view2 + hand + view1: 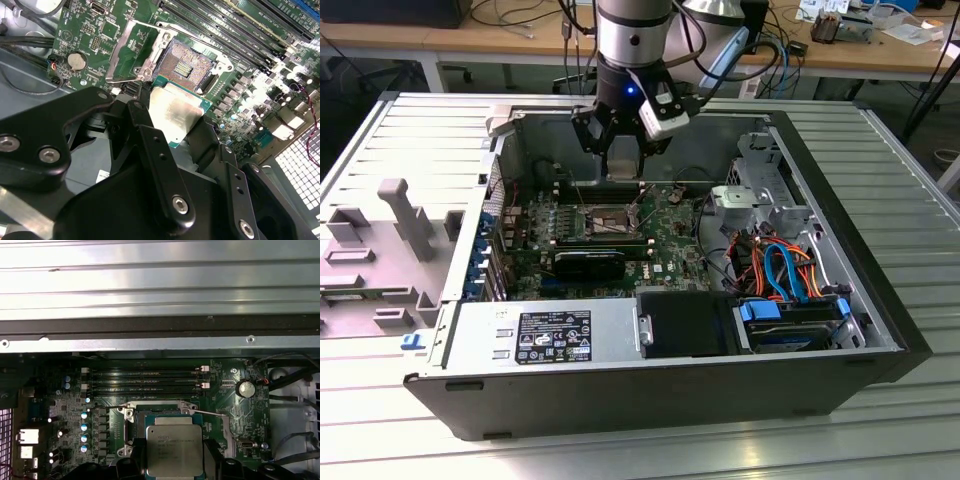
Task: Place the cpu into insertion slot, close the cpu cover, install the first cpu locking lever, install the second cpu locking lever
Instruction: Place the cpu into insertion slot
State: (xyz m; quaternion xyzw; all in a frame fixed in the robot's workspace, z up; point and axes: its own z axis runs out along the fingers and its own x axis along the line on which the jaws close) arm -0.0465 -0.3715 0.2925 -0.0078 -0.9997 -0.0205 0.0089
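While jaws clamp the cpu [175, 112], the insertion slot [192, 67] sits uncovered.

I see the cpu [175, 447], grey top facing me, gripped between the gripper's [174, 465] dark fingers [216, 460]. The insertion slot [150, 414] lies partly behind it on the green motherboard [65, 405], near the memory slots [145, 380].

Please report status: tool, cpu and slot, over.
Tool shut on the cpu, over the motherboard. Insertion slot empty, cpu cover open. No obstruction seen over slot.
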